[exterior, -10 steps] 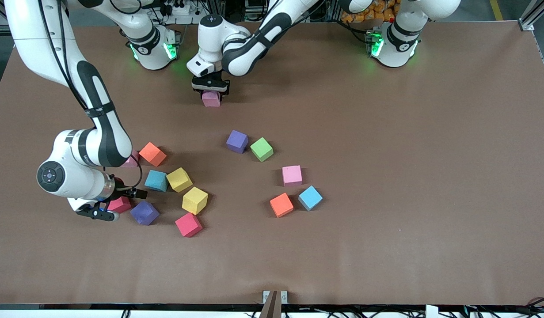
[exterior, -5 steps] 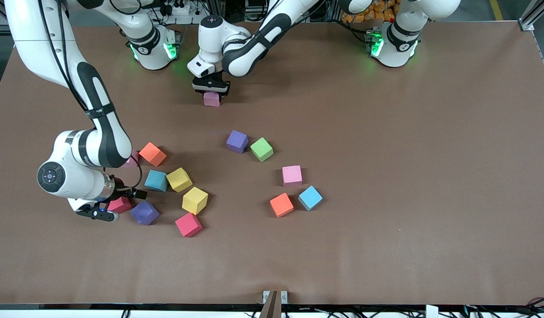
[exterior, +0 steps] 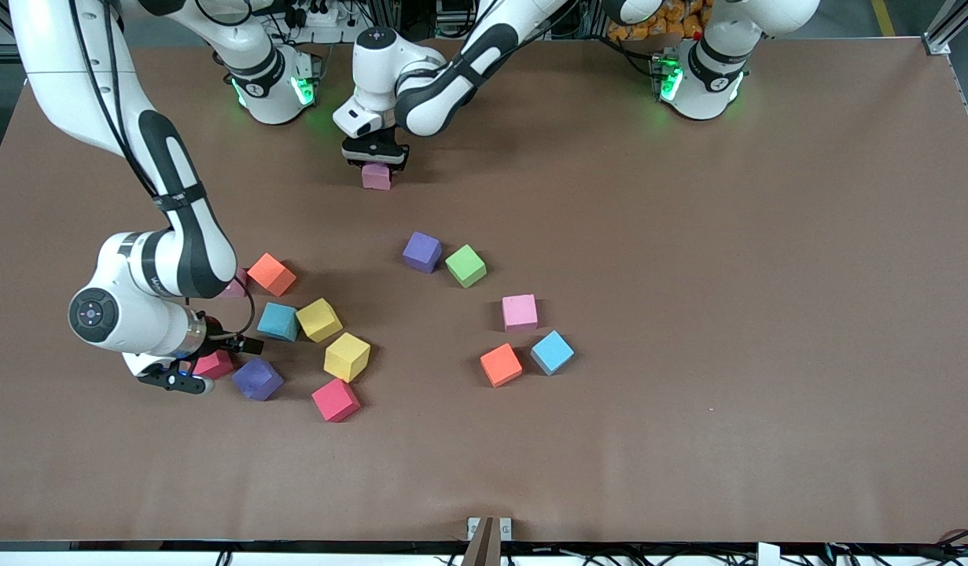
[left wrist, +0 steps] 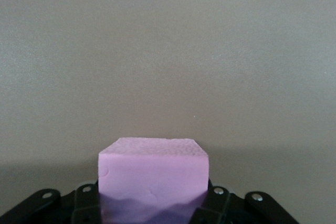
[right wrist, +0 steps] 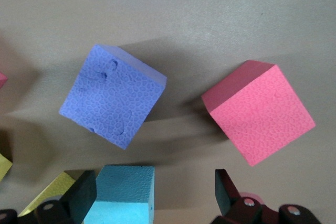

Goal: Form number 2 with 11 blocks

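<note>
My left gripper [exterior: 376, 161] reaches to the table's robot side and is shut on a pink block [exterior: 376, 178] [left wrist: 153, 177] that rests on the table. My right gripper [exterior: 208, 362] [right wrist: 155, 190] hangs open over a cluster at the right arm's end: orange [exterior: 271, 273], light blue [exterior: 277, 321] [right wrist: 123, 192], two yellow [exterior: 319, 319] [exterior: 347, 356] and purple [exterior: 257, 379] [right wrist: 113, 95] blocks. The light blue one shows beside one finger. Mid-table lie purple [exterior: 421, 251], green [exterior: 465, 265], pink [exterior: 520, 312], orange [exterior: 501, 365] and light blue [exterior: 552, 351] blocks. No number 2 shows.
Two red cubes lie in the cluster, one [exterior: 214, 364] under my right gripper and one [exterior: 336, 399] [right wrist: 260, 111] nearest the front camera. A pale pink edge [exterior: 236, 284] shows under the right forearm. The brown table [exterior: 727, 314] is bare toward the left arm's end.
My left gripper's fingers have closed in on the pink block, which stays in place. The right arm has barely shifted.
</note>
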`<state>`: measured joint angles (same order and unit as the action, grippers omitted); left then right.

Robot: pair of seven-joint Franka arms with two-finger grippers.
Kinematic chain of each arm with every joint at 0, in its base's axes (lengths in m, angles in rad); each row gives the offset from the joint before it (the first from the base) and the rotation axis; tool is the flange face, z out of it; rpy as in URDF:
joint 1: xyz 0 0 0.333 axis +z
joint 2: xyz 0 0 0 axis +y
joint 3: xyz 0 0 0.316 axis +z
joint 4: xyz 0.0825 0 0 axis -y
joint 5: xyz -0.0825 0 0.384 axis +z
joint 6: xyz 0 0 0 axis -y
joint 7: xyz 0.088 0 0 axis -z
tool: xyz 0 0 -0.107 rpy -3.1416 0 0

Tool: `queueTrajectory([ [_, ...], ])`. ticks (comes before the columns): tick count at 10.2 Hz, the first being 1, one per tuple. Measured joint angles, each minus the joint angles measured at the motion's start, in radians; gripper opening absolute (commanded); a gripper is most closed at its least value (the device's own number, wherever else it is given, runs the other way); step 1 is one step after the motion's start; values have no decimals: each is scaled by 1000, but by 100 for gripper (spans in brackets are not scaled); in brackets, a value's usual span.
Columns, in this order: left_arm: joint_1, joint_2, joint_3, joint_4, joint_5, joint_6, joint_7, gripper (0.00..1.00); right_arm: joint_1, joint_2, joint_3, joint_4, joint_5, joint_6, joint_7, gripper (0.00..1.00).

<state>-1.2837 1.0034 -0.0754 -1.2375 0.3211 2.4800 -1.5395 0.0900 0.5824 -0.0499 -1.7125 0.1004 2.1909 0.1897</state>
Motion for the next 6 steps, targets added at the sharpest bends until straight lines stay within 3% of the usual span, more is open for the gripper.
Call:
queueTrajectory([
  [6,13,-60,2,7,0,-163,6,41,62,5,4,-7,1,-1,81,100],
])
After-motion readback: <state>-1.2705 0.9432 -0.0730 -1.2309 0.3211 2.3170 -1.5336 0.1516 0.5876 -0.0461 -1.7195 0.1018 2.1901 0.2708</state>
